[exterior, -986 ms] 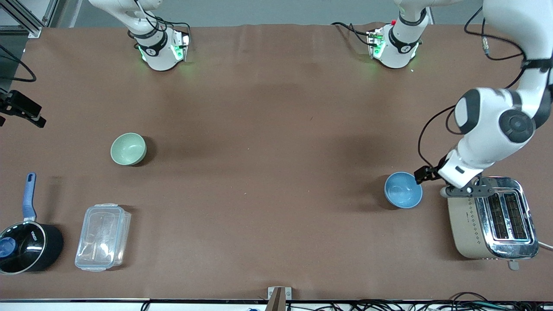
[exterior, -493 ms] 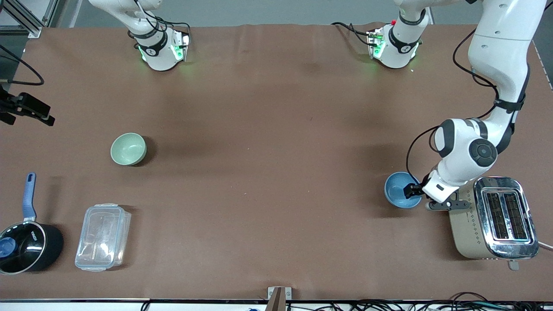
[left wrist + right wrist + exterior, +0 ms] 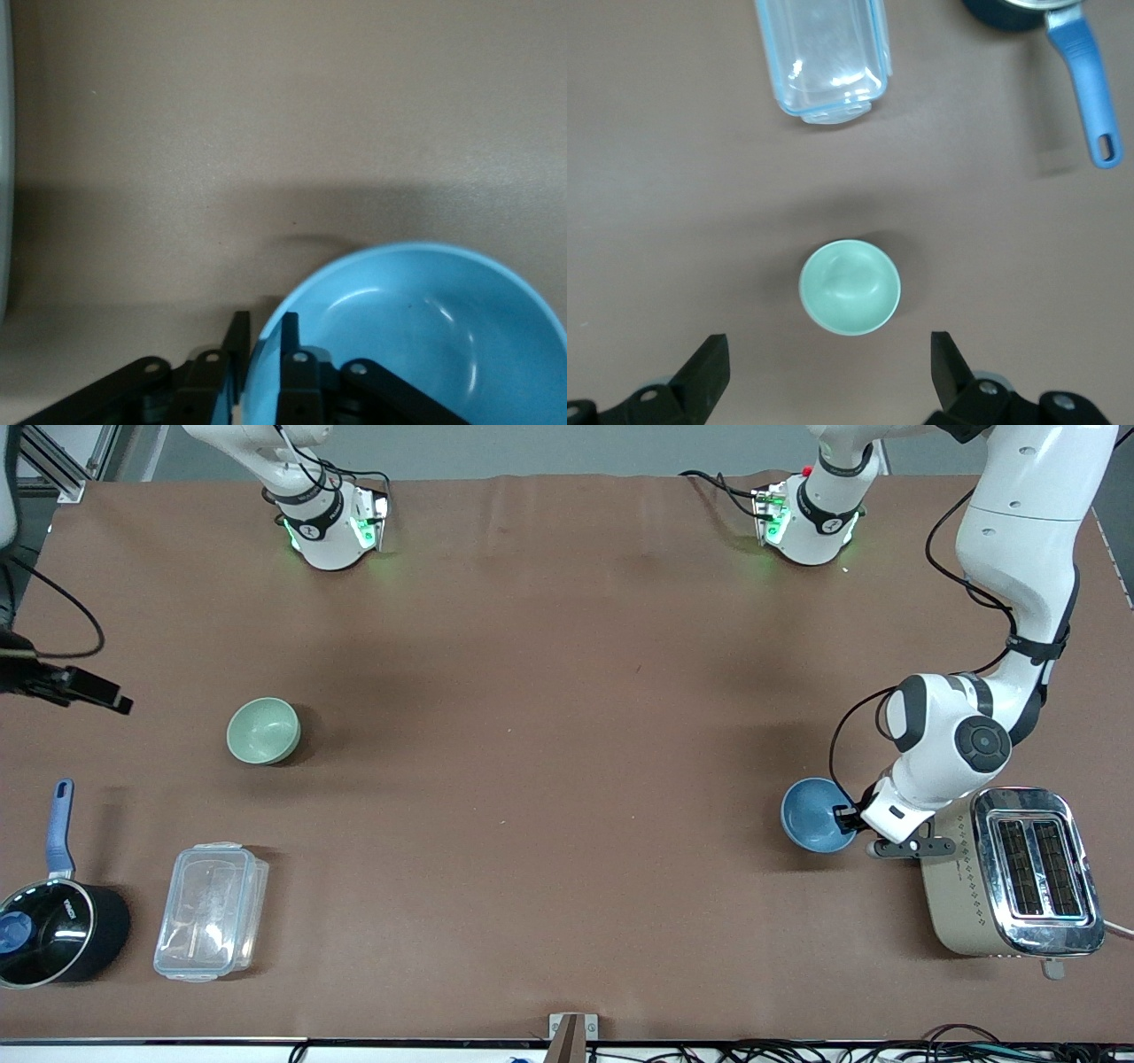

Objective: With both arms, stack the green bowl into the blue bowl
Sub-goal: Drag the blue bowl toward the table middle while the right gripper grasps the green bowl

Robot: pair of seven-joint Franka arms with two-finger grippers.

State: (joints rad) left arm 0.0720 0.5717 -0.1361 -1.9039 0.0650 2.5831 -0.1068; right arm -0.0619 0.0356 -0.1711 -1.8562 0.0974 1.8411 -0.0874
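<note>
Left gripper point(image 3: 842, 816) is down at the blue bowl point(image 3: 813, 827) beside the toaster point(image 3: 1010, 872), jaws pinching its rim, one inside, one outside. Right gripper point(image 3: 829, 372), jaws spread wide, hangs over the green bowl point(image 3: 263, 731), lined up to descend.

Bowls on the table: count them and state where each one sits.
2. The green bowl stands toward the right arm's end, farther from the front camera than the clear box. The blue bowl sits beside the toaster, its rim between the left end effector's fingers.
</note>
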